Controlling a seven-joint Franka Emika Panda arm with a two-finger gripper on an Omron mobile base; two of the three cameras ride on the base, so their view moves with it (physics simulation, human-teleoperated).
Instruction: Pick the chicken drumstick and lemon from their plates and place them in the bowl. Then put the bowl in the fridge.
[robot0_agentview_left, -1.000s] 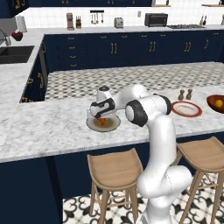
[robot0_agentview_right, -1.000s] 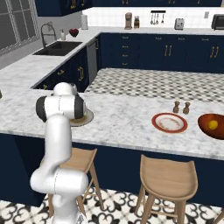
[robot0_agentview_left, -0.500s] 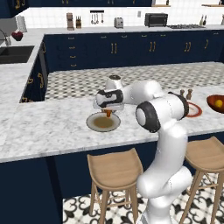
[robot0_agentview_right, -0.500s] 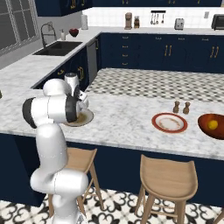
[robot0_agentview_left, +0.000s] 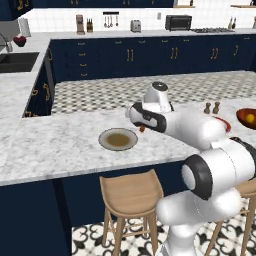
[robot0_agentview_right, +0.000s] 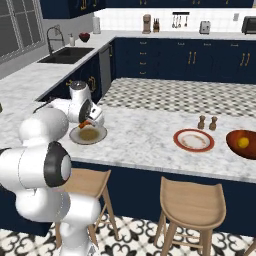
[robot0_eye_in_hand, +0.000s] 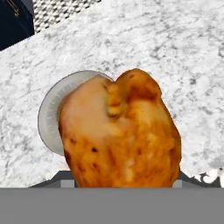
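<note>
Above the marble counter (robot0_agentview_left: 60, 145), just beside its front edge, the gripper (robot0_agentview_left: 142, 128) is seen pinching the chicken drumstick (robot0_eye_in_hand: 118, 131), raised clear of the grey-green plate (robot0_agentview_left: 118, 139). From the hand view, the drumstick is shown close up, its bulbous browned body covering the fingers, with the plate's rim (robot0_eye_in_hand: 49, 114) visible beneath and to the left of it; only a small red-brown bit of it (robot0_agentview_right: 86, 123) is made out in the right base view, at the gripper (robot0_agentview_right: 88, 123).

From the right base view, the whole counter is laid out: the grey-green plate (robot0_agentview_right: 88, 134) near the left end, the red-rimmed plate (robot0_agentview_right: 194, 140) well apart to the right, and the bowl (robot0_agentview_right: 242, 144) by the right edge with the lemon (robot0_agentview_right: 243, 142) resting inside it. 2 small shakers (robot0_agentview_right: 207, 122) are seen standing just behind the red-rimmed plate. In the left base view, the bowl (robot0_agentview_left: 247, 118) is cut by the picture's right edge, and the red-rimmed plate is mostly hidden behind the arm.

Between the 2 plates, a broad stretch of bare marble is shown. Wooden stools (robot0_agentview_right: 190, 200) are tucked under the front edge.
</note>
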